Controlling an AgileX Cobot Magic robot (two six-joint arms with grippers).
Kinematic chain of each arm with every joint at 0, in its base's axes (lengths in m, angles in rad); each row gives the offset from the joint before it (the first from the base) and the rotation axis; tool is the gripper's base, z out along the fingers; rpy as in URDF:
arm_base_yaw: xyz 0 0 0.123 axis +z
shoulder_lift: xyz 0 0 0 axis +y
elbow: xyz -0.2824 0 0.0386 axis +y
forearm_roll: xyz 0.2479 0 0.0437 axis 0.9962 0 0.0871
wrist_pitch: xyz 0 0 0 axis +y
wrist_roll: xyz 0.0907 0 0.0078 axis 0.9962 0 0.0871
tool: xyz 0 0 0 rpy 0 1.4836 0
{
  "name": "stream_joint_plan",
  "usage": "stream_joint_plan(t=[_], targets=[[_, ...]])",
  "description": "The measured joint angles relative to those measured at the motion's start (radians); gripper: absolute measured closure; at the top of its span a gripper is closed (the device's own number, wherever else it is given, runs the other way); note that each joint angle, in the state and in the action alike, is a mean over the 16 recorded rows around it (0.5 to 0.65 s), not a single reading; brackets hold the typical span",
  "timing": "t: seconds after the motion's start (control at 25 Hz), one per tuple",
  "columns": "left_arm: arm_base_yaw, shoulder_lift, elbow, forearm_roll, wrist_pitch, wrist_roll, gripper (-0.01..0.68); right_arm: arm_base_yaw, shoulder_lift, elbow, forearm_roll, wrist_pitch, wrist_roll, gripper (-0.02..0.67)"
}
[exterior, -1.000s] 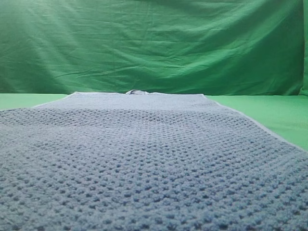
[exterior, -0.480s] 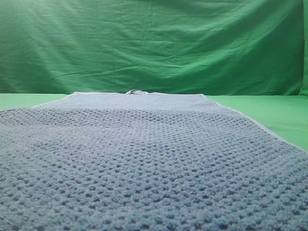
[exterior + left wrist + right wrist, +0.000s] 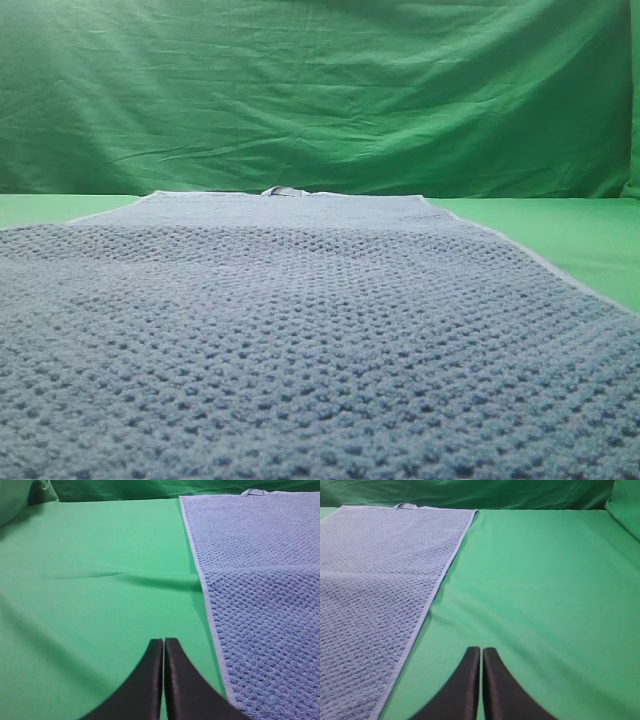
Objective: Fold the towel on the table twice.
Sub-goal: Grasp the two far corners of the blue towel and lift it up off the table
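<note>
The blue-grey waffle towel (image 3: pixel 300 330) lies spread flat on the green table (image 3: pixel 560 235), its small tag (image 3: pixel 283 191) at the far edge. In the left wrist view the towel (image 3: pixel 265 595) fills the right side with its pale hem running down the middle, and my left gripper (image 3: pixel 163 642) hovers shut over bare table just left of that hem. In the right wrist view the towel (image 3: pixel 375 580) lies at the left, and my right gripper (image 3: pixel 481 651) is shut above the table right of the hem. Neither gripper holds anything.
A wrinkled green cloth backdrop (image 3: pixel 320 90) hangs behind the table. Bare green table (image 3: pixel 90 580) stretches left of the towel and more of it (image 3: pixel 550 580) to the right. A slight crease (image 3: pixel 125 576) runs across the covering near the towel's left hem.
</note>
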Motion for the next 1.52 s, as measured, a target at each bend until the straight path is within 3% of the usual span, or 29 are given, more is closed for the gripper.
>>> stream_joint_plan(t=[0.52, 1.24, 1.52], targets=[[0.0, 0.0, -0.058, -0.35, -0.081, 0.034, 0.673, 0.0, 0.007, -0.041, 0.056, -0.225, 0.004, 0.649], [0.0, 0.02, -0.332, -0.374, -0.194, 0.118, 0.673, 0.0, 0.342, -0.443, 0.077, -0.23, 0.003, 0.649], [0.0, 0.112, -0.377, -0.326, -0.134, 0.121, 0.673, 0.0, 0.463, -0.562, 0.075, -0.14, -0.018, 0.649]])
